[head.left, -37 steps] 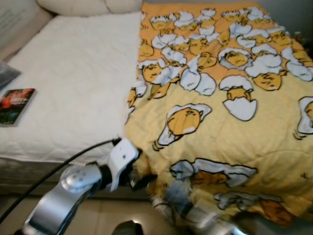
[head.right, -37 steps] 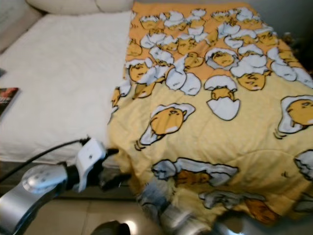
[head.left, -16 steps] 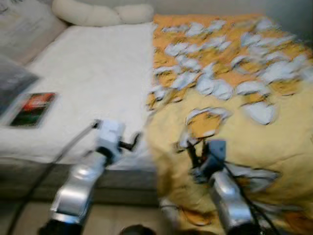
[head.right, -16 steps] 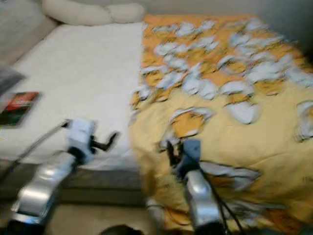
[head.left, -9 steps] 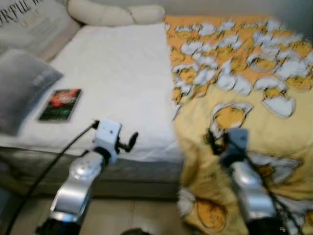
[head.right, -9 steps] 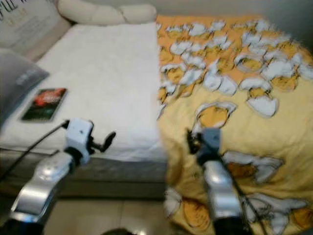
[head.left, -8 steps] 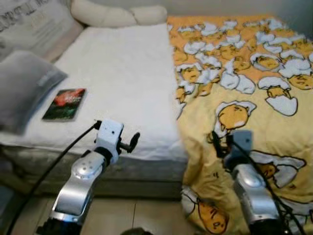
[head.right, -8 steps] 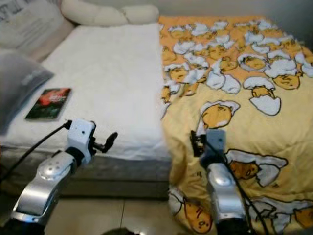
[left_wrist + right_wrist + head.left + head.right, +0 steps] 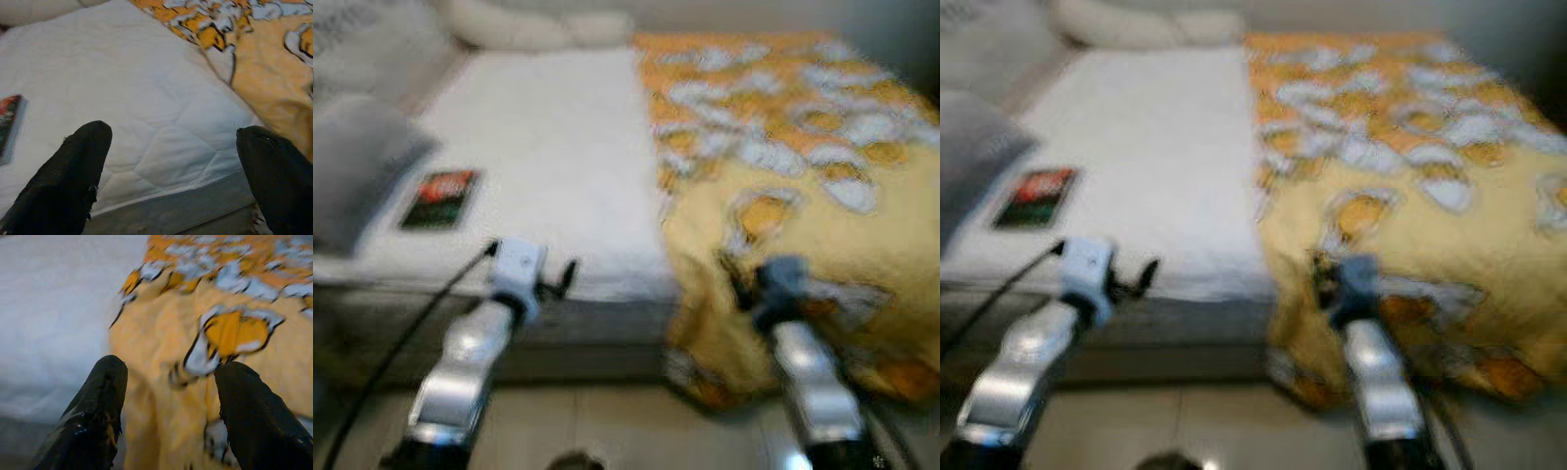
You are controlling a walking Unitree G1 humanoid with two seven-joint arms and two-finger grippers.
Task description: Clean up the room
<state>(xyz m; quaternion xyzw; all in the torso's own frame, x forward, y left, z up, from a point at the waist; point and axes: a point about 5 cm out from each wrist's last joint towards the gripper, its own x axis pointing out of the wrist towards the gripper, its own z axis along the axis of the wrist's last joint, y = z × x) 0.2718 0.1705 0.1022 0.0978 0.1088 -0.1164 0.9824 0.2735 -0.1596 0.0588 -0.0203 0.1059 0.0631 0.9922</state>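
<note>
Left eye view, blurred: left hand (image 9: 558, 281) and right hand (image 9: 741, 285), both released, hover at the bed's (image 9: 558, 166) near edge; yellow blanket (image 9: 803, 196) covers its right half, book (image 9: 437, 199) lies far left.

Head views: both smeared by motion, so edges and print run soft.
Blanket (image 9: 803, 176): yellow, its pattern reduced to white and orange blobs; right side cut off by the frame edge.
Book (image 9: 437, 199): a red and dark cover, its title unreadable.
Grey pillow (image 9: 357, 166): cut off at the left edge.
Left gripper (image 9: 558, 279): fingertips a dark blur.
Right gripper (image 9: 1324, 279): fingers merge into the blanket behind.
Bed (image 9: 161, 127): its far end is out of frame in the left wrist view.
Both arms: cut off at the bottom edge.
</note>
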